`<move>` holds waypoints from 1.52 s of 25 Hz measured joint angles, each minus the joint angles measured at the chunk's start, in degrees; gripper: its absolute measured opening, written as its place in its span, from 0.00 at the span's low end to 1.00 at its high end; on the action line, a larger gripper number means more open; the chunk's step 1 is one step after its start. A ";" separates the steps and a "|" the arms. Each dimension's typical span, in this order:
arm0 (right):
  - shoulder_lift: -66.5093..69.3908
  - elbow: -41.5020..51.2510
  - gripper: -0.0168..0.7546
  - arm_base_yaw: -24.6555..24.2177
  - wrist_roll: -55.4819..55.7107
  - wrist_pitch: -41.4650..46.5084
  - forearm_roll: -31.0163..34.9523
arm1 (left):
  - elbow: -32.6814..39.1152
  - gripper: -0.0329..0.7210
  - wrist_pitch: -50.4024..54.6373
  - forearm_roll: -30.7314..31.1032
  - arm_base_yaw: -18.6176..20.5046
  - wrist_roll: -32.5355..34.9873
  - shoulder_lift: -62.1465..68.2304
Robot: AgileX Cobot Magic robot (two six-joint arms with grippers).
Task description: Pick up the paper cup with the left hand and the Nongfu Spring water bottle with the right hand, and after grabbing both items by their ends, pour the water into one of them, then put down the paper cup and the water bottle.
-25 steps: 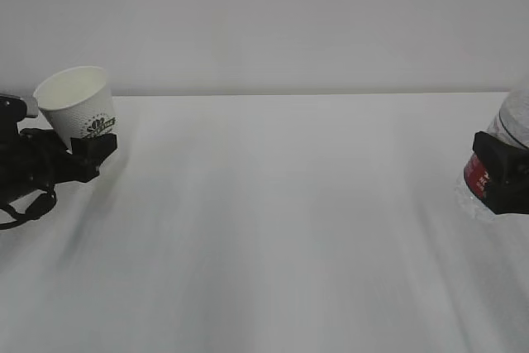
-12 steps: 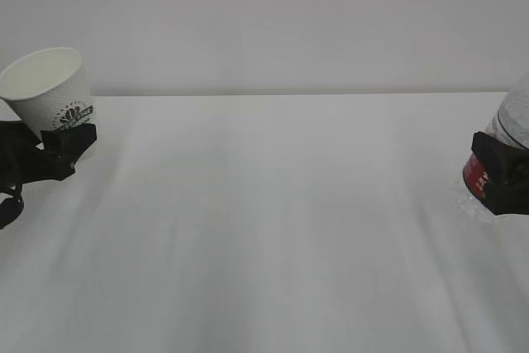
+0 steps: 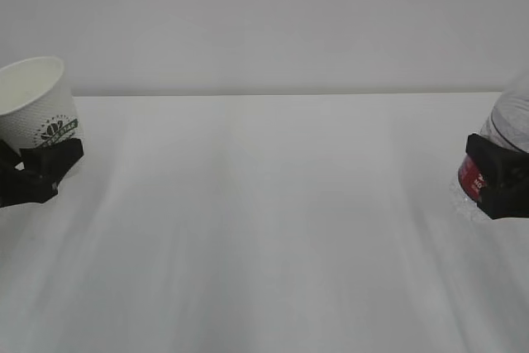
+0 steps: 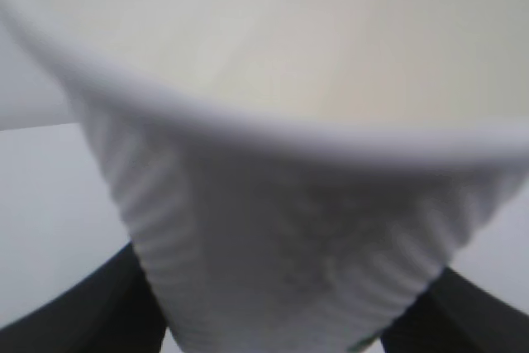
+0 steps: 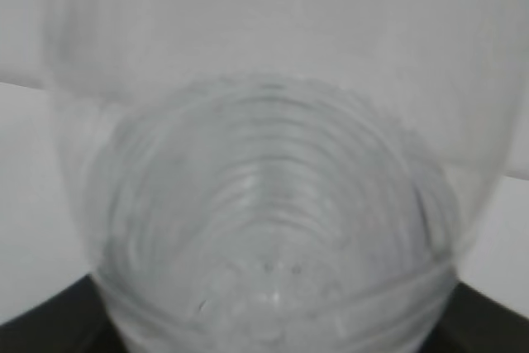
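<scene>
Both held: paper cup [image 3: 37, 105] in left gripper [image 3: 41, 173], now upright, carried toward left desk [image 3: 264, 221] edge; Nongfu Spring water bottle [image 3: 502, 134] in right gripper [image 3: 496, 183]. Likely being put down.

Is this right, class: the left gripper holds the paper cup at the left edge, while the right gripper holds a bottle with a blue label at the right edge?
Not quite. The label is red, not blue, as the exterior view shows. Otherwise correct: the left gripper holds the paper cup at the left edge, and the right gripper holds the bottle at the right edge.
</scene>
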 joint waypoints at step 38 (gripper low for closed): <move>-5.33 0.00 0.63 0.00 2.18 5.98 -6.53 | 14.96 0.70 -3.12 13.01 0.00 0.00 -5.97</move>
